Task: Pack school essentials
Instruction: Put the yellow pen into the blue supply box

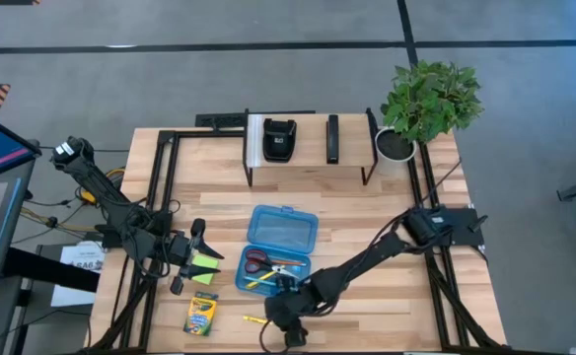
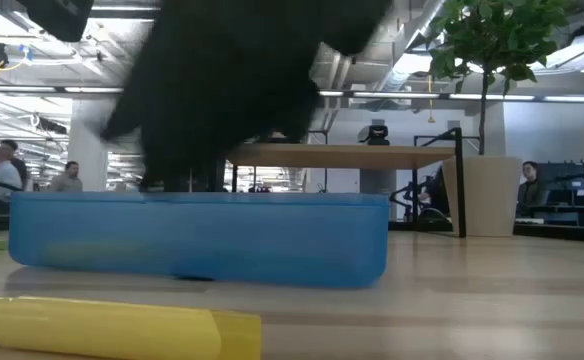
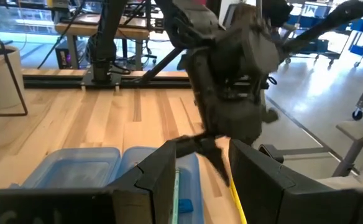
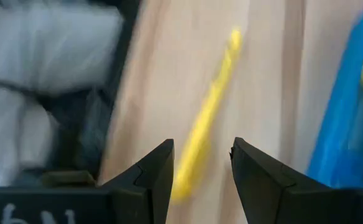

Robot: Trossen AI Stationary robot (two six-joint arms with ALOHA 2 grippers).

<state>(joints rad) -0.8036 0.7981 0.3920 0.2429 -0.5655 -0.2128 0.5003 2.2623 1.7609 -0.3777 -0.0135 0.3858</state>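
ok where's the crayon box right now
In the high view the crayon box lies flat near the table's front edge, on the left arm's side, just below the green sticky-note pad and left of the blue case.

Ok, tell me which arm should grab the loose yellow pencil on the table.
The right. The right gripper hangs open directly over the yellow pencil, beside the blue case. The left gripper sits farther off by the green sticky notes.

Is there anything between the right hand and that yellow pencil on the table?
Nothing visible does. The right hand is open and points straight at the loose yellow pencil lying on bare wooden table, beside the translucent blue plastic case.
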